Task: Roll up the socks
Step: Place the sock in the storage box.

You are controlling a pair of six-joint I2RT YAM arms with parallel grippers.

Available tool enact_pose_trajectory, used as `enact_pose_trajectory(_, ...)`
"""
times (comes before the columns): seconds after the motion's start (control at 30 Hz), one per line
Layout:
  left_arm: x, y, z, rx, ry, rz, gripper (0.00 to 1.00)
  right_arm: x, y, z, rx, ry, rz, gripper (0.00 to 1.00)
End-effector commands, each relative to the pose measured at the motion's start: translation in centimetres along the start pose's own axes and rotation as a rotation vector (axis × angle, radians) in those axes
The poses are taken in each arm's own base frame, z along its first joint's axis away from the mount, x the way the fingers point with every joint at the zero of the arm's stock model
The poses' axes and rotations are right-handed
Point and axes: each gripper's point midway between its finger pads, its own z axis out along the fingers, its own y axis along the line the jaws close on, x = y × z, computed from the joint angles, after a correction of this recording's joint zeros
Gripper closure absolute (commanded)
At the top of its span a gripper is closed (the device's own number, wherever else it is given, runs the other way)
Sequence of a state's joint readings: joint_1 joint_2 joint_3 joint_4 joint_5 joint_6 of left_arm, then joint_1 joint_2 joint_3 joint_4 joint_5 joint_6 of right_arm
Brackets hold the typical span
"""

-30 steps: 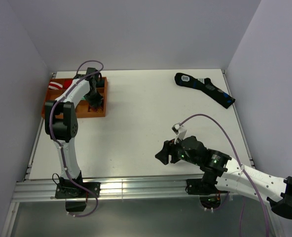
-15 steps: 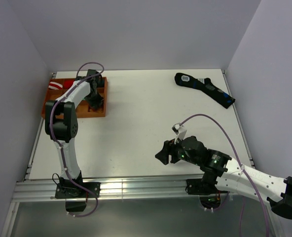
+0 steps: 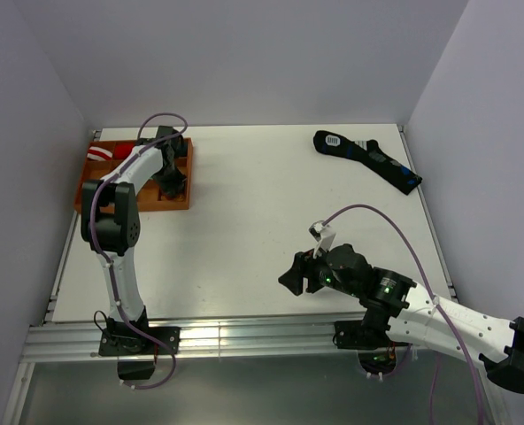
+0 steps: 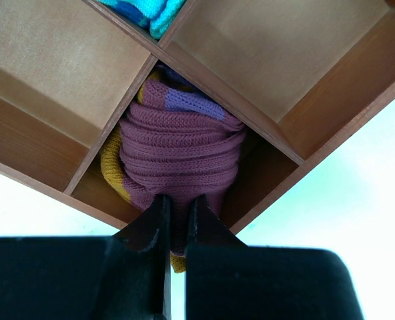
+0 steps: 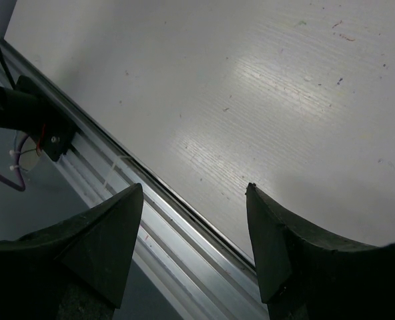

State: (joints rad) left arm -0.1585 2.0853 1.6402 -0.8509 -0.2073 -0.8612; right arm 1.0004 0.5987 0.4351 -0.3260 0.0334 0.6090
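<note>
The left gripper (image 4: 177, 217) has its fingers (image 4: 154, 223) drawn almost together, clamped on a fold of the maroon sock (image 4: 181, 150). A scrap of orange knit shows below the pinch. The maroon sock is wound into a bundle, purple cuff at its twelve o'clock side and orange at eight o'clock. It sits inside one compartment of the wooden tray (image 4: 217, 90), pressed against the dividers. A teal bundle (image 4: 147, 10) occupies the next compartment, at twelve o'clock in the left wrist view.

From above, the tray (image 3: 178, 202) lies at ten o'clock on the table (image 3: 244, 204), with the left arm reaching into it. A red and white bundle (image 3: 100, 152) shows at the tray's far left corner.

The right gripper (image 5: 194, 227) has its fingers (image 5: 104, 233) set wide apart with nothing between them. It hangs over bare table near the metal rail (image 5: 164, 220), at about five o'clock.

A black sock (image 3: 368, 159) lies flat at one o'clock, well apart from both arms.
</note>
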Motion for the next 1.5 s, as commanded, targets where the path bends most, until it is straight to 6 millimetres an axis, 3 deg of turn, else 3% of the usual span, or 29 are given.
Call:
enact_pose_trajectory(0.0,6.3,4.8,6.2,-0.204,0.181,0.050,1.00,-0.3,-0.1,0.0,0.003,-0.016,0.007,0.30)
enact_pose_trajectory(0.43,6.5,5.4,6.3,-0.275,0.198,0.051,0.99,-0.3,0.2,-0.1,-0.014,-0.020,0.012,0.30)
enact_pose_trajectory(0.63,6.1,5.1,5.8,-0.252,0.171,0.047,0.75,-0.3,0.1,-0.2,-0.014,-0.024,0.014,0.30)
enact_pose_trajectory(0.97,3.7,3.4,2.9,-0.175,0.110,0.053,0.62,-0.5,0.5,-0.2,-0.028,-0.025,0.017,0.30)
enact_pose_trajectory(1.13,1.9,2.3,0.6,-0.095,0.072,0.047,0.55,-0.5,0.5,-0.1,-0.027,-0.026,0.013,0.30)
enact_pose_trajectory(1.47,-0.8,1.0,-3.4,0.009,0.013,0.039,0.50,-0.8,0.6,0.1,-0.024,-0.026,0.011,0.30)
